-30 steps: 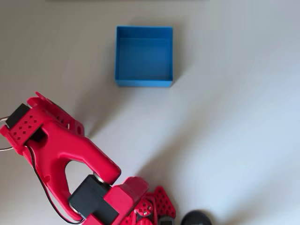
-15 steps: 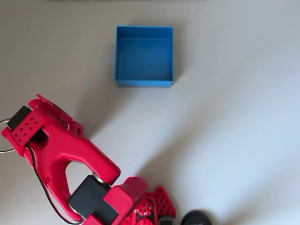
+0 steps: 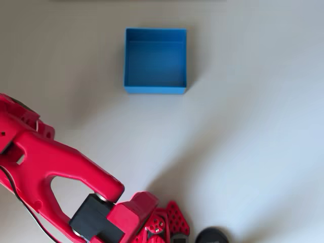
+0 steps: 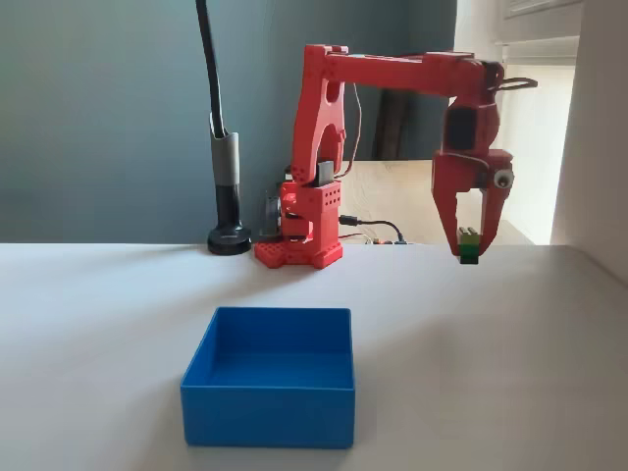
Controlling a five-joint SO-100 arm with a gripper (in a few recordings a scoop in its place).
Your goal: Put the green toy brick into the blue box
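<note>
End effector (image 4: 469, 251) grips green toy brick (image 4: 470, 244) above table (image 4: 491, 373), right of blue box (image 4: 268, 388); black lamp post (image 4: 227, 186) behind.

You're holding the brick (image 4: 469, 243) clear of the table: small, lime-green on top, darker below, sitting pinched between the fingertips of the gripper (image 4: 470, 245), which is pointing down. In the fixed view the box (image 4: 268, 390) is sitting flat on the table, well apart from the gripper, below and left of it. It's square, bright blue, open-topped, low-walled, holding nothing.
</note>
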